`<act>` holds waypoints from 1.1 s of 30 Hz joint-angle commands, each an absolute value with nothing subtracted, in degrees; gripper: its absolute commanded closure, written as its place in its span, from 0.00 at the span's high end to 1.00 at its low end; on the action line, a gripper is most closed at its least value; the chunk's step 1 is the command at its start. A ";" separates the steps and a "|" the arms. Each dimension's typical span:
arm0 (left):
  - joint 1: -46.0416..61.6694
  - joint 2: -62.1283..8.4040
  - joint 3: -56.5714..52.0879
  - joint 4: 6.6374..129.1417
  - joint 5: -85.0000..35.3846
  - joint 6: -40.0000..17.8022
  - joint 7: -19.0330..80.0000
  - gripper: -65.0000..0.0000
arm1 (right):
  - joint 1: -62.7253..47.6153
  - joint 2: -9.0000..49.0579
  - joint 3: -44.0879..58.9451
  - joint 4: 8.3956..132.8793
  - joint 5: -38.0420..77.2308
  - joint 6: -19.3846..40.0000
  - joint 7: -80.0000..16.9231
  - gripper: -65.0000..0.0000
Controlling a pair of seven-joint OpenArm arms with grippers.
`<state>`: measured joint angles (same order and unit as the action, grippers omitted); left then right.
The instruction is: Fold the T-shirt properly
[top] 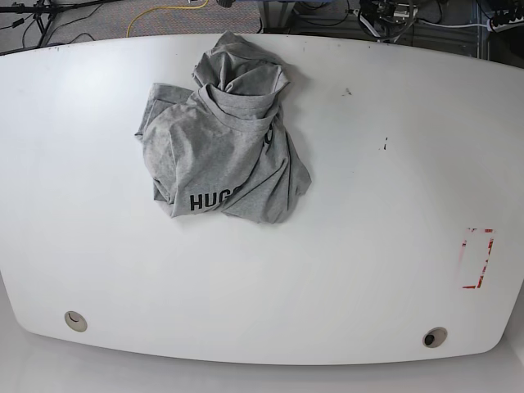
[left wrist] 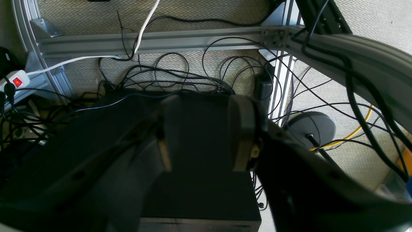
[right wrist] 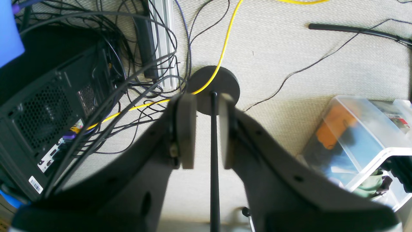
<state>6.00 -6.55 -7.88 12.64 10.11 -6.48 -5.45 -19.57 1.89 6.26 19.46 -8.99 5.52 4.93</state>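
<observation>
Both my fingers hang apart, empty, off the desk (top: 344, 270); crumpled grey T-shirt (top: 221, 147) at eleven o'clock risks snagging doubled layers.

A beige carpeted floor (right wrist: 289, 48) is seen, strewn with black cables (left wrist: 173, 77) and a yellow cable (right wrist: 225, 42). An aluminium frame (left wrist: 154, 42) is lit by daylight. A clear plastic box (right wrist: 354, 135) is placed beside a round black base (right wrist: 222, 83).
</observation>
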 commanded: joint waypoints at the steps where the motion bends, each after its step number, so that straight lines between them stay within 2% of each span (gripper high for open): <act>1: 5.63 -6.86 -8.02 12.77 10.44 -6.43 -5.36 0.34 | -20.37 1.95 6.27 19.61 -8.75 5.58 5.50 0.18; 29: 4.78 -7.05 -8.14 12.38 10.69 -6.24 -5.34 0.33 | -20.72 1.89 6.03 19.74 -8.53 5.24 5.74 0.18; 33: 4.69 -6.93 -8.04 12.15 10.85 -6.25 -5.26 0.31 | -20.78 1.82 5.98 19.70 -8.41 5.21 5.35 0.18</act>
<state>4.73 -6.57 -8.10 12.12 10.55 -6.44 -5.23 -20.05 1.74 6.00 19.62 -8.73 5.34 5.37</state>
